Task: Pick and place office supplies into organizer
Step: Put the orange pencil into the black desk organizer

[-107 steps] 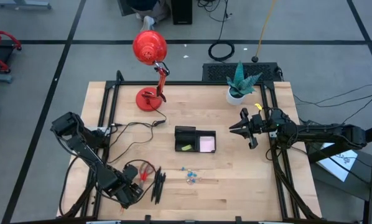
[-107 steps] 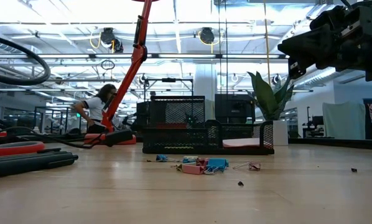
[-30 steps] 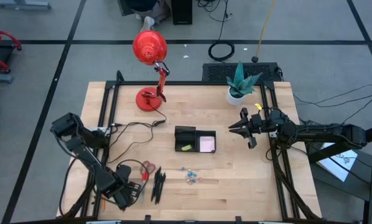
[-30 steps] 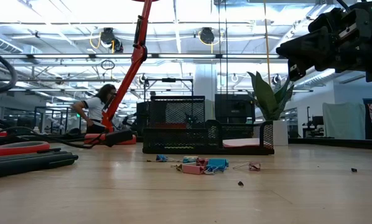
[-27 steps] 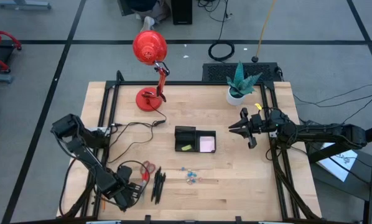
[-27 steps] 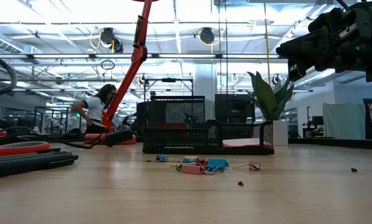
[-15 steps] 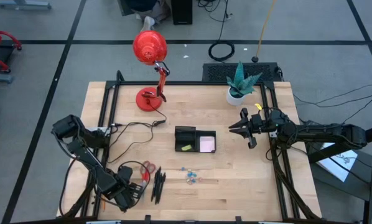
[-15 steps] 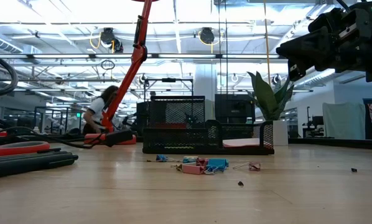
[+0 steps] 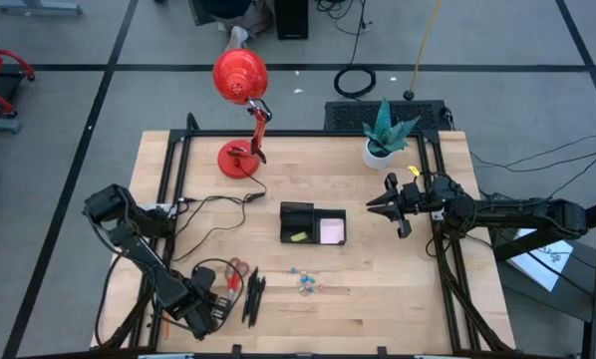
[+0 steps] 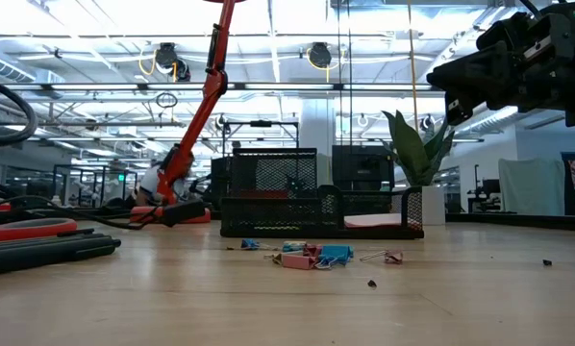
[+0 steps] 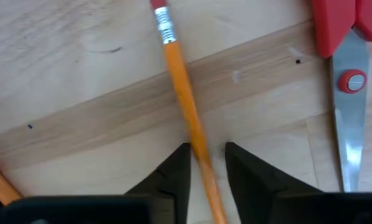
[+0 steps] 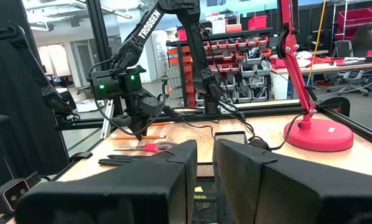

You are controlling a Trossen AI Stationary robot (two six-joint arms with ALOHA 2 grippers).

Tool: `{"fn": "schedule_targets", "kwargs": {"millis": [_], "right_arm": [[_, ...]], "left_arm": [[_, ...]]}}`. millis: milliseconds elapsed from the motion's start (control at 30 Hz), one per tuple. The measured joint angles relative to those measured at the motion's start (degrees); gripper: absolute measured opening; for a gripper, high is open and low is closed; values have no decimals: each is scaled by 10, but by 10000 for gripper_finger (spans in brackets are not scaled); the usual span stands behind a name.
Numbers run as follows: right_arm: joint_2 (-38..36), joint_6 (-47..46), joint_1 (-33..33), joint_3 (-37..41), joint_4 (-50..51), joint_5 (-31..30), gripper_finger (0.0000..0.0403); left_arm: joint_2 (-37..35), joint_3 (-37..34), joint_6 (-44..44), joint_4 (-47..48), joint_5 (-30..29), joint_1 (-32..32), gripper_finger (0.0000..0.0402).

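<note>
Left claw (image 11: 206, 152) closing around orange pencil (image 11: 187, 112), wrist view only

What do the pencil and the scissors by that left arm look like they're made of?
The orange pencil looks like painted wood, glossy, with a ridged metal band below a red eraser. The scissors have bare, dull grey metal blades, a red pivot screw and smooth red handles, probably plastic.
</note>
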State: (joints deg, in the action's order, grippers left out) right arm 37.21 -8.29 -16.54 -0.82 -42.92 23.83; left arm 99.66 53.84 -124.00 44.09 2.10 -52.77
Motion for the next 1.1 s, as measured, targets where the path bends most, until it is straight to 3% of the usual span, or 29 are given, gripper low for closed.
{"fn": "schedule_targets", "kwargs": {"millis": [467, 1100], "right_arm": [[0, 0, 0, 0, -1, 0, 59], [0, 0, 0, 0, -1, -1, 59]], "left_arm": [[0, 0, 76, -5, -37, -4, 10], [-38, -4, 134, -10, -87, -2, 30]]}}
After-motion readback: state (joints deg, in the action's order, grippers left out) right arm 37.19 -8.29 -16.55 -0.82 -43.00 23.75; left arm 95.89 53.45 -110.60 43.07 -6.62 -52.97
